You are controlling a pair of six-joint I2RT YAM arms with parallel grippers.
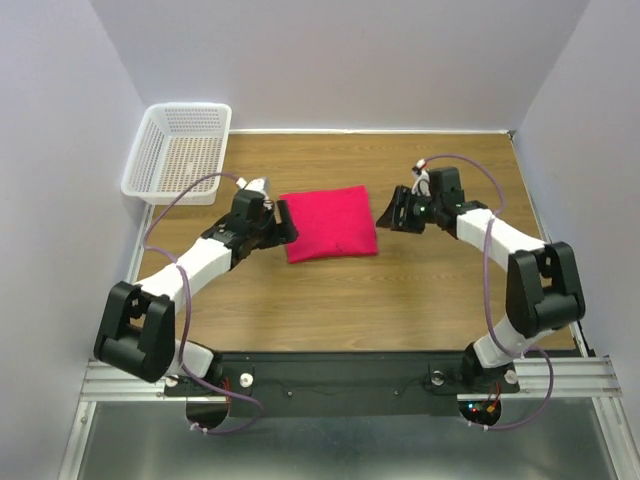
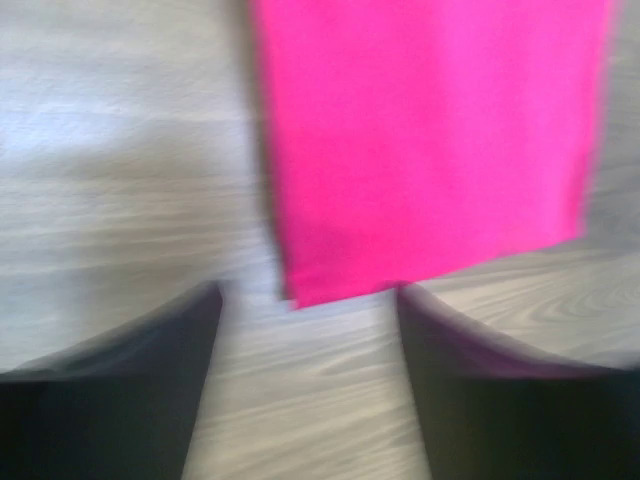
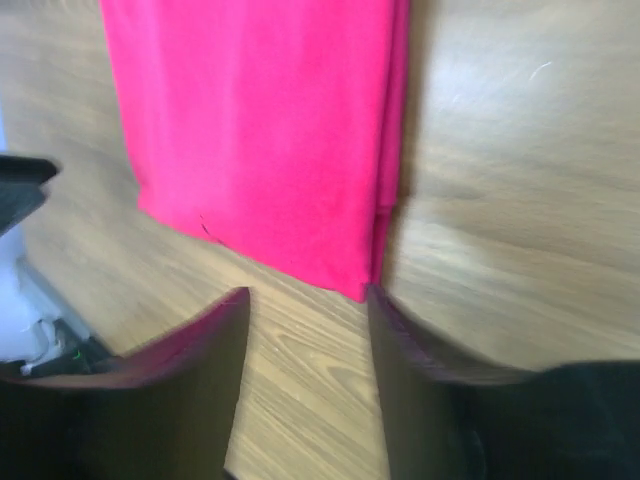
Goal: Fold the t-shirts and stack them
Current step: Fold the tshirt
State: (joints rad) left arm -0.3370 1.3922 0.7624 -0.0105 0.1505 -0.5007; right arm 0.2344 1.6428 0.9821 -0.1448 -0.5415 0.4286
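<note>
A crimson-pink t-shirt point(image 1: 329, 222) lies folded into a flat rectangle in the middle of the wooden table. My left gripper point(image 1: 287, 222) sits just off its left edge, jaws apart with only bare wood between them; in the left wrist view the t-shirt point(image 2: 430, 140) ends just ahead of the left gripper point(image 2: 310, 300). My right gripper point(image 1: 388, 212) is close to the cloth's right edge, open and empty. From the right wrist, the t-shirt point(image 3: 265, 130) shows a corner just ahead of the right gripper point(image 3: 308, 295).
A white mesh basket point(image 1: 180, 152) stands at the table's back left corner, partly over the edge. Grey walls close in the table point(image 1: 330, 300) on three sides. Both arm bases are at the near edge.
</note>
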